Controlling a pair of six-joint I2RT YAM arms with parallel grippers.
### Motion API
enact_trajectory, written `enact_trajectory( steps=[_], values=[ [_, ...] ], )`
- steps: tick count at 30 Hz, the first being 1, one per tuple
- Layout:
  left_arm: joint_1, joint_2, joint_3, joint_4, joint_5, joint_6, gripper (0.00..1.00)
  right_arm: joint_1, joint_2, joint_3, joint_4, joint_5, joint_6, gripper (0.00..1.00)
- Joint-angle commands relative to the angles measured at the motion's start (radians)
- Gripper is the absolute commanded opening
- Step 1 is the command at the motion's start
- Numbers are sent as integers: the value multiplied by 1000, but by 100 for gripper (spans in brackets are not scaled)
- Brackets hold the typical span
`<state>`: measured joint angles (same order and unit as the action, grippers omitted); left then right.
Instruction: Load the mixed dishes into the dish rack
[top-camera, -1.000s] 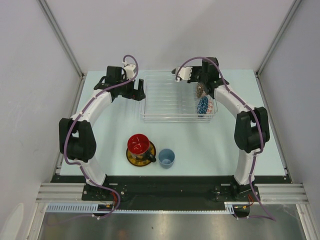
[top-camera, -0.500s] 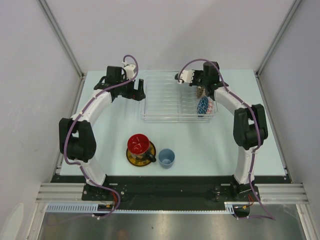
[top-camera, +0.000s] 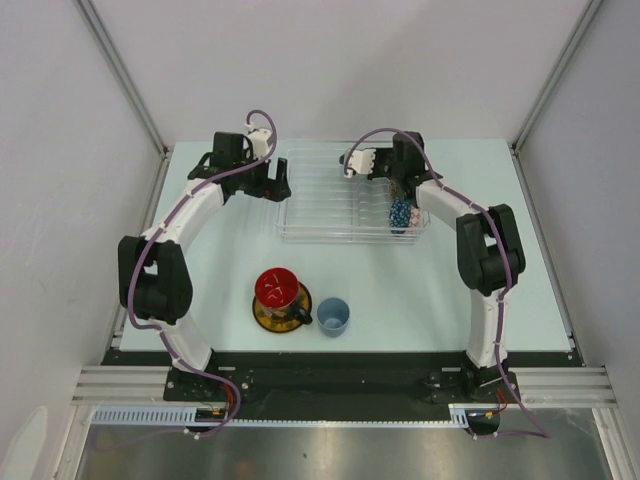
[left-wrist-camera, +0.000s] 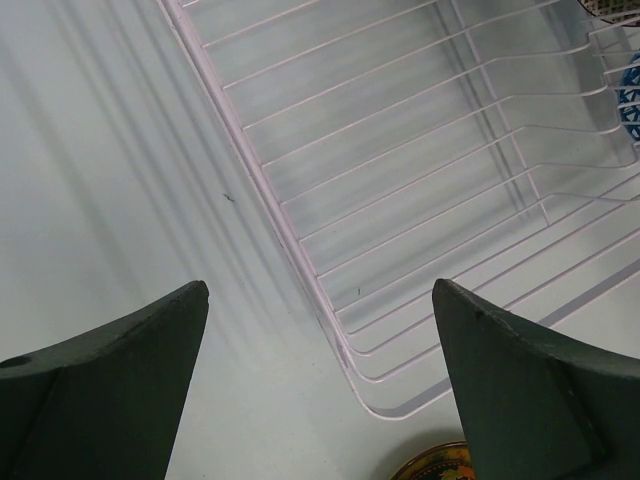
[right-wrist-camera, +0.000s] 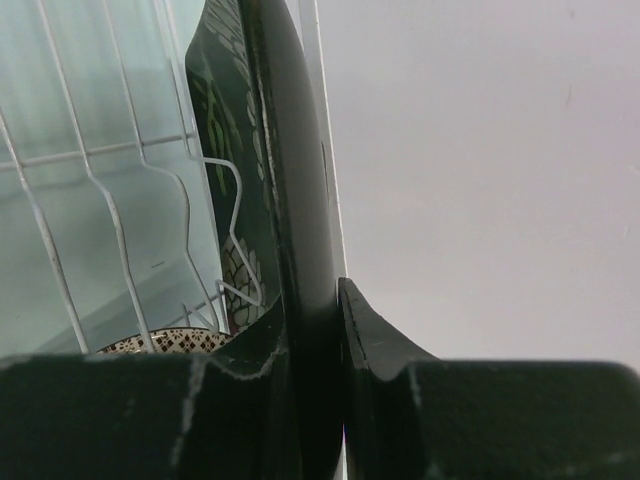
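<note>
The clear dish rack (top-camera: 330, 195) lies at the back of the table. At its right end my right gripper (top-camera: 398, 183) is shut on the rim of the black floral square plate (right-wrist-camera: 300, 190), which stands on edge between the rack's wires. The blue patterned bowl (top-camera: 402, 213) stands in the rack just in front of it, and the red-white patterned bowl (right-wrist-camera: 165, 342) shows below the plate. My left gripper (top-camera: 278, 185) hangs open over the rack's left rim (left-wrist-camera: 300, 260), holding nothing. Near the front, the dark red-lined mug (top-camera: 278, 288) sits on the yellow-brown saucer (top-camera: 265, 316), with the light blue cup (top-camera: 333, 316) beside it.
White walls with metal posts close in the table at the back and on both sides. The two arm bases stand on the black rail (top-camera: 340, 375) along the near edge. The saucer's rim (left-wrist-camera: 435, 465) shows at the bottom of the left wrist view.
My right gripper has moved left and lower with the plate, and the rack has slid a little to the left. The left arm has not moved.
</note>
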<state>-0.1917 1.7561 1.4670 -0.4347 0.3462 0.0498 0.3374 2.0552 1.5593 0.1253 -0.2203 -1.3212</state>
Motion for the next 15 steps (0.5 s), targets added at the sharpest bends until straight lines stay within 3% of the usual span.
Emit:
enact_trajectory(
  steps=[1, 6, 7, 8, 15],
  values=[
    [3, -6, 29, 21, 20, -5, 100, 22, -12, -16, 174, -2, 63, 18],
    [3, -6, 18, 24, 27, -7, 100, 15, -56, -80, 235, 58, 86, 40],
    [3, -7, 18, 22, 28, -7, 100, 15, -61, -85, 234, 65, 89, 74],
    [3, -10, 18, 22, 28, -7, 99, 14, -69, -90, 232, 78, 106, 99],
    [3, -29, 16, 14, 27, -8, 100, 23, -171, -149, 243, 137, 165, 100]
  ],
)
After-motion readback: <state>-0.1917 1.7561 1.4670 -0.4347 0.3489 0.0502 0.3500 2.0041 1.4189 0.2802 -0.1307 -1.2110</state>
